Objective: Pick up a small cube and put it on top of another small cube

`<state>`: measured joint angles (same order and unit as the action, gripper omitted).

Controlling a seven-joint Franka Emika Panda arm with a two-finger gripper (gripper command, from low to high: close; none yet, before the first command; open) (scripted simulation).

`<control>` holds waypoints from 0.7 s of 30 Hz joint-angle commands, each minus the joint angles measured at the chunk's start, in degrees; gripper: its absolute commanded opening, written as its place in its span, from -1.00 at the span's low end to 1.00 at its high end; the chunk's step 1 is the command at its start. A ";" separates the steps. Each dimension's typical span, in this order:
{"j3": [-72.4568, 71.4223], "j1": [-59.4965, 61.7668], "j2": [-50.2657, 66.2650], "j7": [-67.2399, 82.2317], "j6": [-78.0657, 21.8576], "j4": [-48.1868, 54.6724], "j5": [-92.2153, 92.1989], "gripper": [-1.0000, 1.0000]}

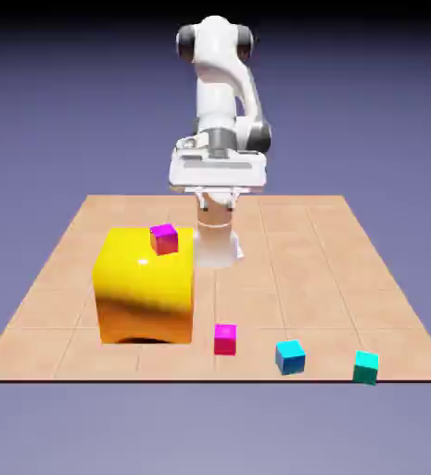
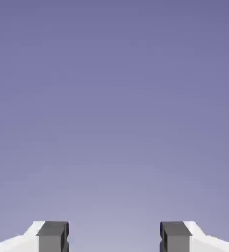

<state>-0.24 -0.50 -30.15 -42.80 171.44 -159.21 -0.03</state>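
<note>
The small cube (image 1: 225,339), hot pink with crimson sides, rests on the table near its front edge. Another small cube (image 1: 290,356), sky blue, lies a short way toward the exterior view's right of it, apart from it. My gripper (image 1: 219,176) hangs high above the table's far half, well away from both cubes. In the hand view the gripper (image 2: 114,236) is open, its two grey fingertips (image 2: 53,236) stand wide apart with only the plain backdrop between them. No cube shows in the hand view.
A big yellow block (image 1: 145,288) stands left of the pink cube, with a magenta cube with orange-red sides (image 1: 164,238) on top. A turquoise cube (image 1: 366,366) sits at the front right edge of the table (image 1: 293,241).
</note>
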 commanded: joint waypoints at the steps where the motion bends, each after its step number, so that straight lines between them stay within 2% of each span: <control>1: -0.20 0.15 2.08 -0.29 -2.13 1.48 -0.03 0.00; 21: -4.09 3.18 43.61 -5.98 -44.65 31.12 -0.59 0.00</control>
<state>-4.33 2.68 13.45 -48.78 126.79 -128.10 -0.62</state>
